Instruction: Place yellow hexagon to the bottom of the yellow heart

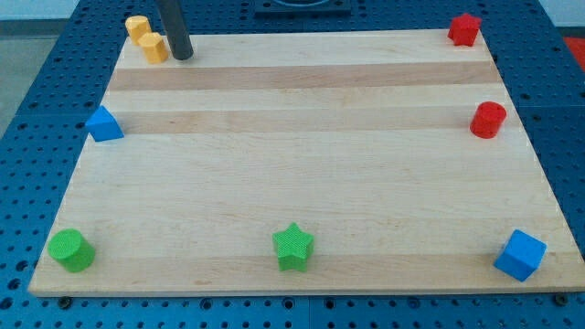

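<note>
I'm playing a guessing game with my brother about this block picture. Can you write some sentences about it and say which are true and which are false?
1. My tip is just to the view's right of the two yellow blocks. True.
2. The yellow hexagon sits at the view's bottom right corner. False: it is at the top left, touching the yellow heart; the bottom right corner has the blue cube.
3. The green star is near the bottom edge, about the middle. True.
4. Both red blocks are on the view's left. False: the red star and red cylinder are on the right.
</note>
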